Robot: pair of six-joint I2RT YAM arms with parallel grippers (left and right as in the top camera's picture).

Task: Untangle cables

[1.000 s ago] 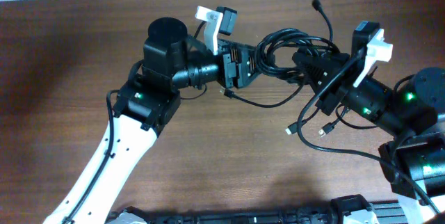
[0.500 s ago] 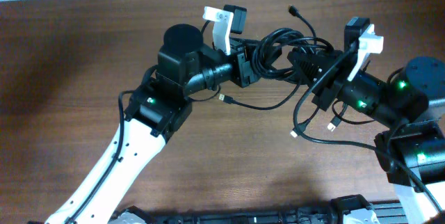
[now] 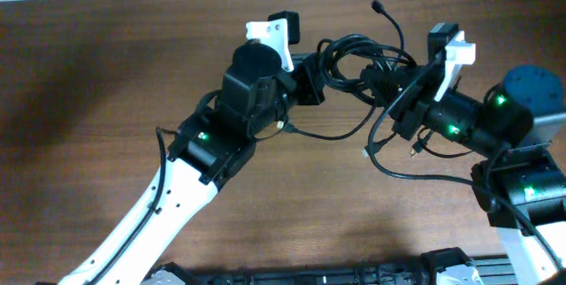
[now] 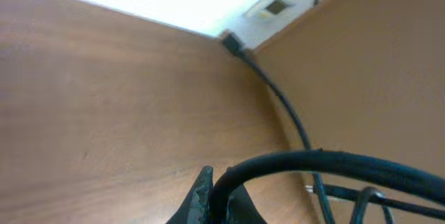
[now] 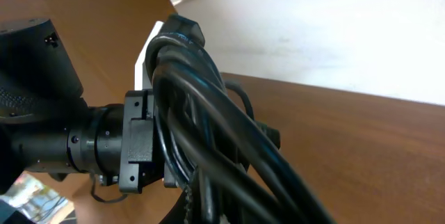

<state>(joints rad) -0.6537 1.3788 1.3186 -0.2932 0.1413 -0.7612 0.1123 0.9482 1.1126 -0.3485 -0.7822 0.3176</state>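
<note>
The black cables (image 3: 363,53) hang as a knotted bundle between my two grippers, near the table's far edge. My left gripper (image 3: 320,74) is shut on one strand at the bundle's left side. In the left wrist view that cable (image 4: 327,160) arcs out from between the shut fingertips (image 4: 203,195). From the right, my right gripper (image 3: 376,80) is shut on several strands; in the right wrist view the thick bundle (image 5: 201,106) fills the space around its fingers. Loose ends trail out: one plug (image 3: 376,5) points up and back, two silvery plugs (image 3: 368,152) dangle below the right gripper.
The brown wooden table (image 3: 106,73) ends at a white wall behind the grippers. A thin cable loop (image 3: 332,133) with a small plug (image 3: 283,126) lies below the left gripper. The right arm's base (image 3: 531,188) stands at the right edge.
My left gripper has closed onto a cable strand. The left gripper has shifted slightly toward the table's far edge, and it has turned.
</note>
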